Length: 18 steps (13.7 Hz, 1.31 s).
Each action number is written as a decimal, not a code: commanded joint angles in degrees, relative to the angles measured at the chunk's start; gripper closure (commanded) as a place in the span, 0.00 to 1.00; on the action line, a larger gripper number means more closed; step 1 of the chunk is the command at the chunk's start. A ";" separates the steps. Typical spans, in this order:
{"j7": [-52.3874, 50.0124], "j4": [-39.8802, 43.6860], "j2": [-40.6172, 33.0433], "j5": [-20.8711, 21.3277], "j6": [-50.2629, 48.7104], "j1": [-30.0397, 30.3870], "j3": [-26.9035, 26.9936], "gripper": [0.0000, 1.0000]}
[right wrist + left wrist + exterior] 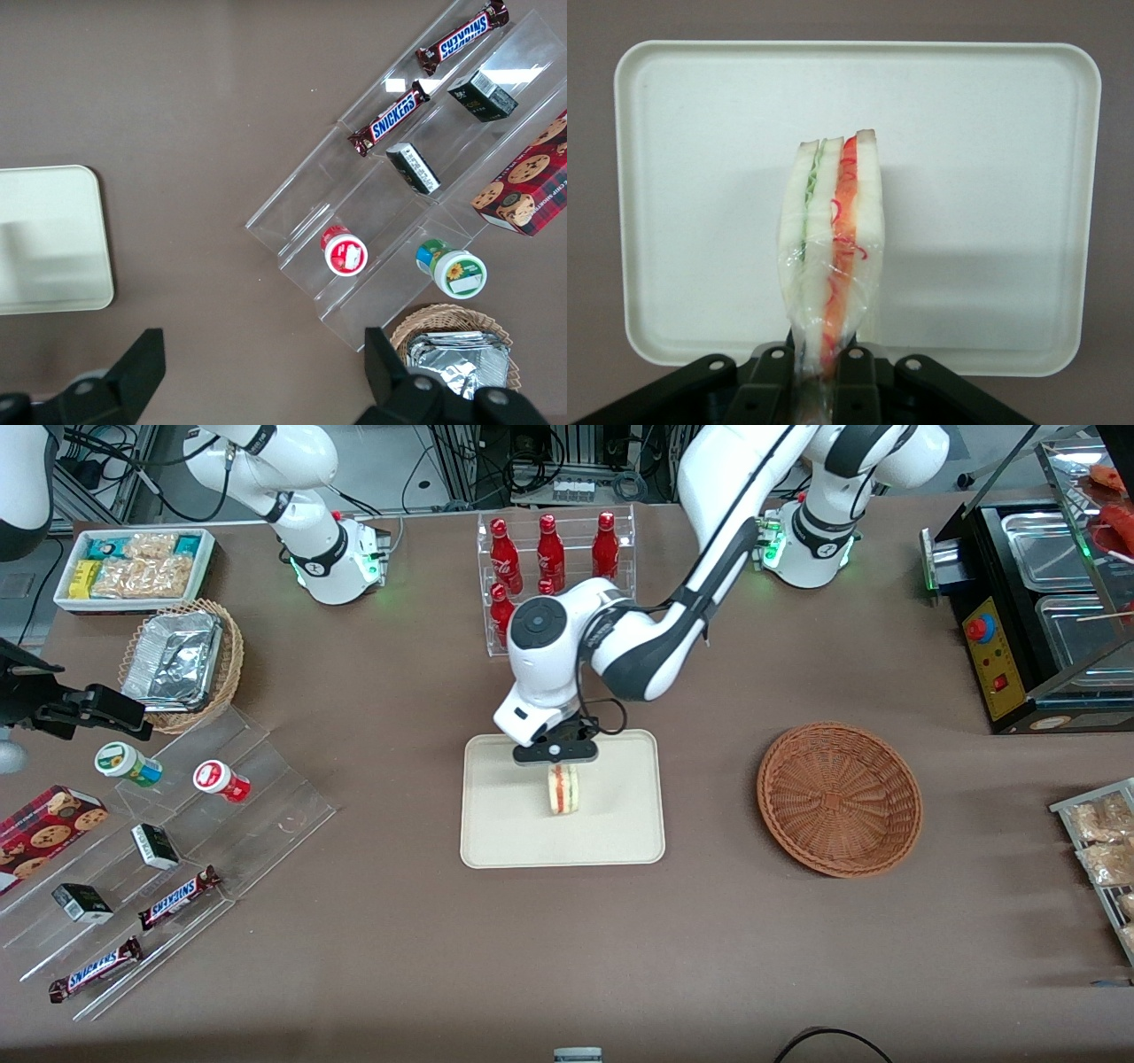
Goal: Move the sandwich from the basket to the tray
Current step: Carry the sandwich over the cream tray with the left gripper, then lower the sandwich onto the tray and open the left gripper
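Brown tablecloth (567, 948) underfoot, cluttered toward the parked arm's end with a clear acrylic step rack (190, 841) of Snickers bars (177, 897) and small cartons. Near the middle, cream tray (496, 824) with rounded corners and low rim. Above it, gripper (560, 765) clenched on the sandwich (563, 788), wedge upright, cling-wrapped (red and green filling lines plain along the cut edge in the left wrist view (833, 239)). Pinched end of the wedge tucked between the black fingers (855, 372), fingertips in view at the bottom of the frame. Cannot tell whether the wedge's lower end touches the tray or hangs just over it. Open tray surface on every side of the sandwich. Reddish-brown wicker basket (839, 798) well apart toward the working arm's end, holding nothing. Cola bottle rack (556, 567) partly hidden by the arm's wrist.
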 commanded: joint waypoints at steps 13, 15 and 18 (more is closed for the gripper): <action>0.41 4.03 6.66 4.10 2.88 -1.56 1.13 0.01; -0.03 4.12 5.87 4.19 2.61 -1.47 1.13 0.01; -0.38 3.94 0.53 3.14 -2.28 -0.94 1.13 0.01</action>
